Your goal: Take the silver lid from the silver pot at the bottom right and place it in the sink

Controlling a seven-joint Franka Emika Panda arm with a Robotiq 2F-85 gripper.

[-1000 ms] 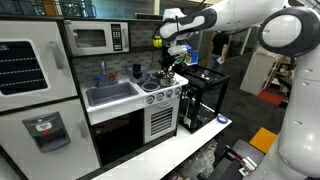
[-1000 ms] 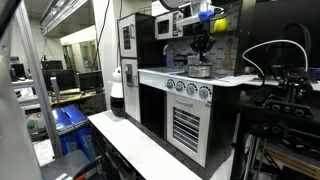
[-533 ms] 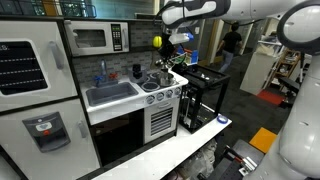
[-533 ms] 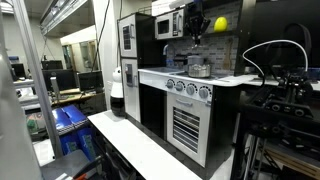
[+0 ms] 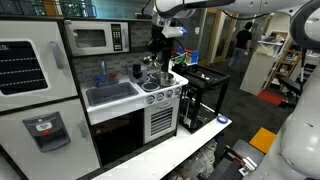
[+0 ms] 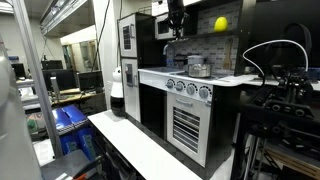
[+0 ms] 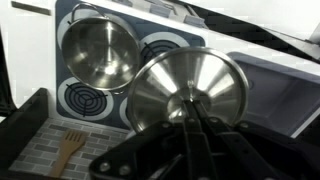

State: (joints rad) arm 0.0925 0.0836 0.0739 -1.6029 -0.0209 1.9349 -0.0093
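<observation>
In the wrist view my gripper [image 7: 190, 115] is shut on the knob of the silver lid [image 7: 190, 85], which hangs below it over the stove. The silver pot [image 7: 98, 50] stands uncovered on a burner beside it, and its inside shows empty. In an exterior view the gripper [image 5: 157, 45] is high above the stove, with the pot [image 5: 153, 80] below it and the sink [image 5: 110, 94] further left. In an exterior view the gripper [image 6: 177, 25] is above the pot [image 6: 197, 68]. The lid can be made out under the gripper in both exterior views.
A microwave [image 5: 92, 38] stands above the sink, with a faucet [image 5: 101, 70] at the sink's back. Stove burners [image 7: 85, 100] lie below the lid. A wooden spatula [image 7: 68, 148] lies on the tiled wall strip. A yellow ball [image 6: 220, 23] sits up high.
My gripper has risen from the pot with the lid in it. It has moved across the stove toward the sink side. The pot is now uncovered.
</observation>
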